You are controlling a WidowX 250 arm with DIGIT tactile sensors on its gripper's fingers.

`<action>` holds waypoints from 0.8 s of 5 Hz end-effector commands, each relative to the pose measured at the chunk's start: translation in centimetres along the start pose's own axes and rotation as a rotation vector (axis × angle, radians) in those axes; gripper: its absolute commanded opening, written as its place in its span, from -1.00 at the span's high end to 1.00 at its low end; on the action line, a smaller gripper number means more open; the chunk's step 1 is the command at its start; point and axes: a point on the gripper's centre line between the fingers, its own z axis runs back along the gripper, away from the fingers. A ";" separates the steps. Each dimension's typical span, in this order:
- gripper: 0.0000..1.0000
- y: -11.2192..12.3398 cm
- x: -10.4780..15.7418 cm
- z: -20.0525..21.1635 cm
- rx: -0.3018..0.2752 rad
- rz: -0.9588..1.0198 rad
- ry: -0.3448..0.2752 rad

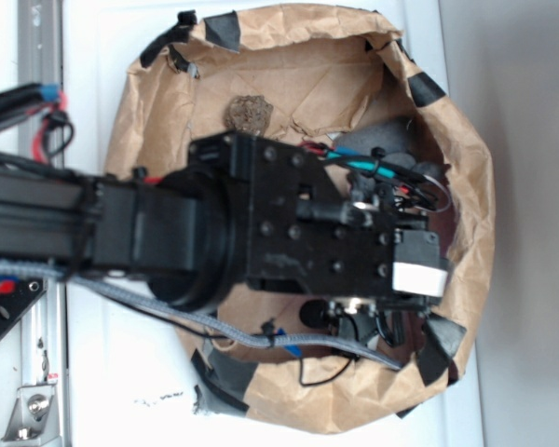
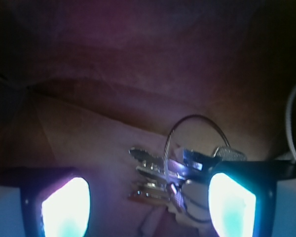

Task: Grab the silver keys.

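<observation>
Lying between the gripper's two glowing fingers, one small bunch of shiny silver metal keys (image 2: 160, 177) rests on the brown paper floor.

In the wrist view the bunch sits nearer the right-hand finger (image 2: 232, 205) than the left-hand one (image 2: 64, 207); its single thin whitish wire loop (image 2: 195, 131) arches up above the keys, and the separate keys overlap too much to count. The black gripper (image 2: 148, 207) has its jaws spread apart, with nothing pinched between them; whether the right finger touches the bunch cannot be told. In the exterior view the one black robot arm (image 1: 261, 228) reaches in from the left over a round crumpled brown paper bowl (image 1: 470, 233), its rim fastened with several pieces of black tape (image 1: 425, 88), on a white table (image 1: 121, 363). One small brownish lump (image 1: 250, 113) lies on the paper beside the arm.
</observation>
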 end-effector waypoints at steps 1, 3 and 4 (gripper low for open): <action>-1.00 -0.9 2.6 -0.6 -0.018 -0.012 -0.004; -1.00 0.8 0.4 -2.7 -0.019 -0.006 0.068; -1.00 0.6 -0.1 -2.7 -0.019 -0.021 0.088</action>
